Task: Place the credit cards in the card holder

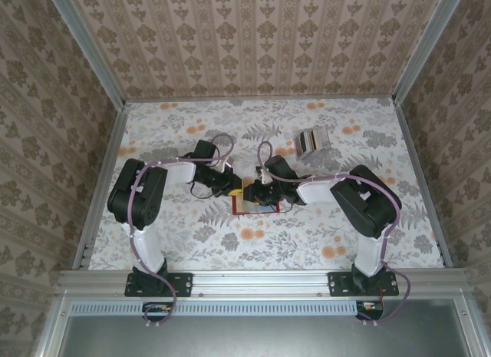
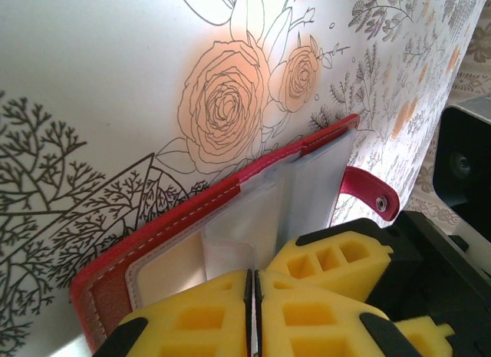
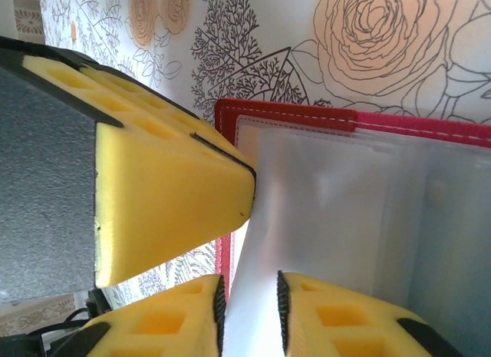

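text: none legible | labels: none | numbers: none

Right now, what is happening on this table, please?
Both arms work over the open red leather-like folding wallet, which lies flat on the flowered table. The left pincer, closed, and the right pincer, a pale sheet in its gap, meet at its clear pockets. Card or pocket film, I cannot tell.

A tabletop covered in white cloth printed with grey ferns and orange roses, brightly and evenly lit. Walls papered in beige and brown damask stripes close it in at the back and on both sides. Silver metal rails edge the table, the widest along the near side.
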Tool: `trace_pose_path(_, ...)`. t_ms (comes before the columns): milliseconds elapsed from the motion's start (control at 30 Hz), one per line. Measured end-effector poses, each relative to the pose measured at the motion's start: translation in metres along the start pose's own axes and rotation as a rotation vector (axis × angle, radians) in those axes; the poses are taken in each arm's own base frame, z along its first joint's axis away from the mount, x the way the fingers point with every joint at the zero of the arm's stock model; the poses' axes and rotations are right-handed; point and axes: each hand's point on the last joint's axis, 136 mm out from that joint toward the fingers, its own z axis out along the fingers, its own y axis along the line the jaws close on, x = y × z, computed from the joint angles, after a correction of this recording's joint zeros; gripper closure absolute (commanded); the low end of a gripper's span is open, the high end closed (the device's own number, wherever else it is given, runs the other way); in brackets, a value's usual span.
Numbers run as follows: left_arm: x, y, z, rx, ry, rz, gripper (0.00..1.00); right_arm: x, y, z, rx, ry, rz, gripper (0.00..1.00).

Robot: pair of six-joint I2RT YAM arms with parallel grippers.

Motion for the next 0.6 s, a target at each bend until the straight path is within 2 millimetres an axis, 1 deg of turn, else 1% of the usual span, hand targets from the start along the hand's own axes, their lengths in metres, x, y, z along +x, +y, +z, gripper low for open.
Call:
trace_pose_path(133, 0.0001, 0.0008, 0.0005, -0.001, 0.001, -0.002, 0.88, 0.0008, -0.001, 0.0, 0.004, 0.003, 0.001, 0.88)
trace_pose_path(200, 0.0002, 0.0012, 0.0008, -0.001, 0.002, -0.003, 0.88, 0.0007, -0.0015, 0.0, 0.006, 0.002, 0.002, 0.89)
trace_pose_path(233, 0.0002, 0.0013, 0.0008, -0.002, 0.002, -0.003, 0.88, 0.0005, -0.0014, 0.0, 0.006, 0.001, 0.002, 0.88)
trace_pose_path(300, 0.0001, 0.0013, 0.0008, -0.002, 0.002, -0.003, 0.88, 0.0005, -0.0016, 0.0, 0.007, 0.001, 0.003, 0.8)
trace_pose_path(400, 0.0002, 0.0014, 0.0009, -0.002, 0.002, -0.003, 0.88, -0.0003, -0.0026, 0.0, 0.012, -0.005, 0.003, 0.72)
trace_pose_path(533, 0.0003, 0.0015, 0.0009, -0.002, 0.003, -0.001, 0.89, 0.0002, -0.0048, 0.0, 0.018, -0.007, 0.003, 0.71)
trace_pose_path(567, 0.0004, 0.0016, 0.0009, -0.003, 0.003, -0.001, 0.89, 0.0007, -0.0052, -0.0002, 0.019, -0.007, 0.004, 0.71)
trace_pose_path(600, 0.0007, 0.0019, 0.0009, -0.004, 0.004, -0.001, 0.89, 0.0007, -0.0052, -0.0002, 0.019, -0.007, 0.004, 0.75)
